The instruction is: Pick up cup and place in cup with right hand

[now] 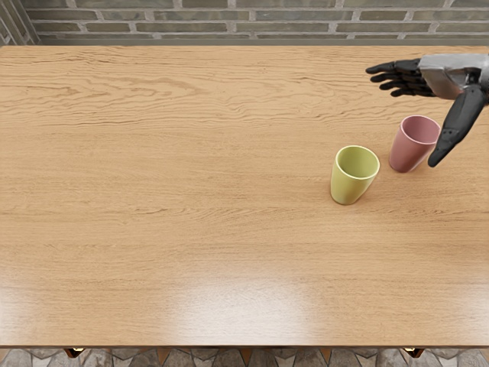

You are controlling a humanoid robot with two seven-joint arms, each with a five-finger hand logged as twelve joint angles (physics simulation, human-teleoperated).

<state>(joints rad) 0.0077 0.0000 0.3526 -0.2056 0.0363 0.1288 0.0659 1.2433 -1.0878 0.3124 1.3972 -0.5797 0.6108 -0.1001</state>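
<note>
The robot's right hand (pixel 429 107), fingers extended and thumb spread apart, is hovering above the pink cup (pixel 409 149), which is standing upright beside the yellow-green cup (pixel 349 183).

first cup (pixel 405 155): on table (pixel 191 199), before right hand (pixel 445 75), partly behind its thumb | second cup (pixel 350 188): on table, farther before hand, to its left | wall (pixel 229 27): behind hand, beyond table
</note>
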